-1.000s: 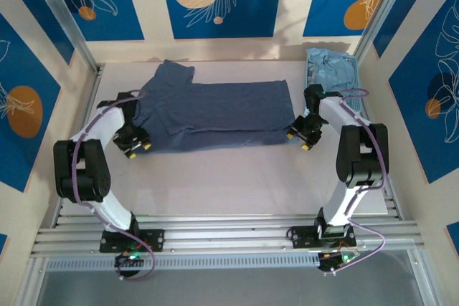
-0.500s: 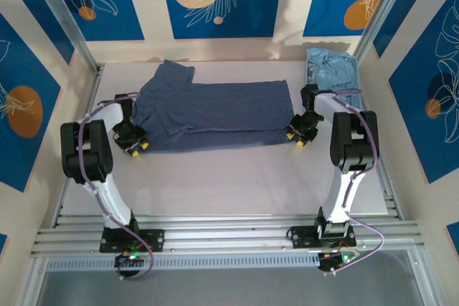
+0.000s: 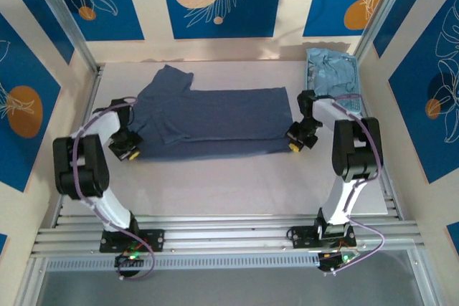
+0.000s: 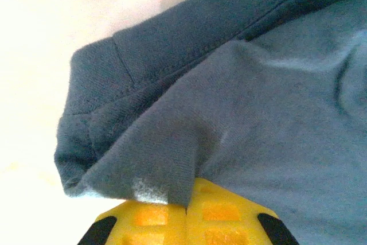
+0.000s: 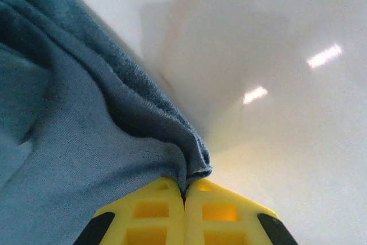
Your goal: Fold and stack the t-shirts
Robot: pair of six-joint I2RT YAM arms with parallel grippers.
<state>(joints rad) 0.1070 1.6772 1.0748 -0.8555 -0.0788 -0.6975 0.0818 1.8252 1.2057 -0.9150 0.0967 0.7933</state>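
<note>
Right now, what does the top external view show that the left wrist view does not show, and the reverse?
Top external: the whole dark slate-blue cloth t-shirt spread on the white table, both arms at its near corners, and pale sky-blue crumpled cloth far right. Left wrist: the stitched hem and folded layers pinched in closed yellow jaws. Both: the same shirt and table.

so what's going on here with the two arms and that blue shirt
Two robot arms are working on a dark blue t-shirt, lying partly folded on the table. The left gripper is pinched shut on its near left corner and the right gripper on its near right corner. A heap of pale blue cloth sits at the far right corner.
</note>
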